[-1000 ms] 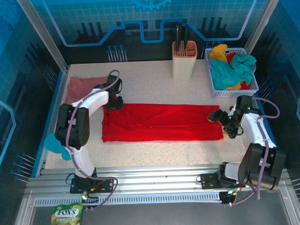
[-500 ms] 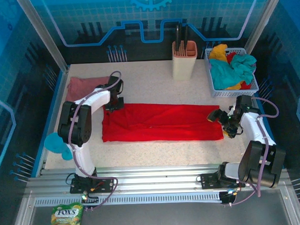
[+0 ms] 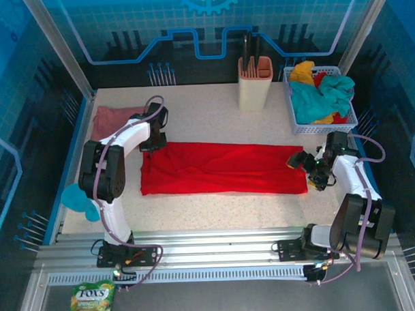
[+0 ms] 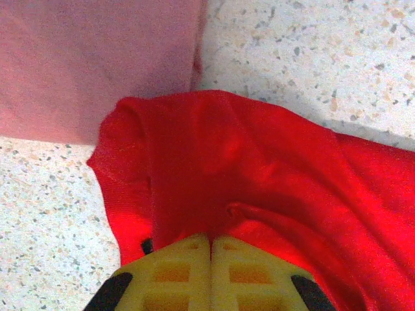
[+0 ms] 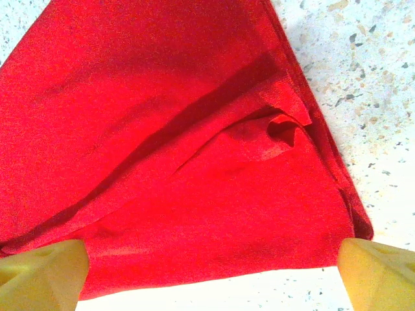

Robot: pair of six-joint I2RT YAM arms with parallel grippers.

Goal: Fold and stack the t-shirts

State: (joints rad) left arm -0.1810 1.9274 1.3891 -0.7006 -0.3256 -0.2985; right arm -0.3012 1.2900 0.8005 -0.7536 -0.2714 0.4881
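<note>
Left claw clamped on red t-shirt corner, pink t-shirt beside — right claw apart.

Green-and-yellow glossy plastic sweet packet, lying on the dark grey surface in front of the aluminium rails, near left corner. Brand name "FOX'S" runs in white capital letters across its upper part. The smaller print beneath is too small to read.

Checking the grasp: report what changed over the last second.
The left tool closed on the far left corner of the red t-shirt. The right tool stayed open over the shirt's right end, and the pink t-shirt did not move.
</note>
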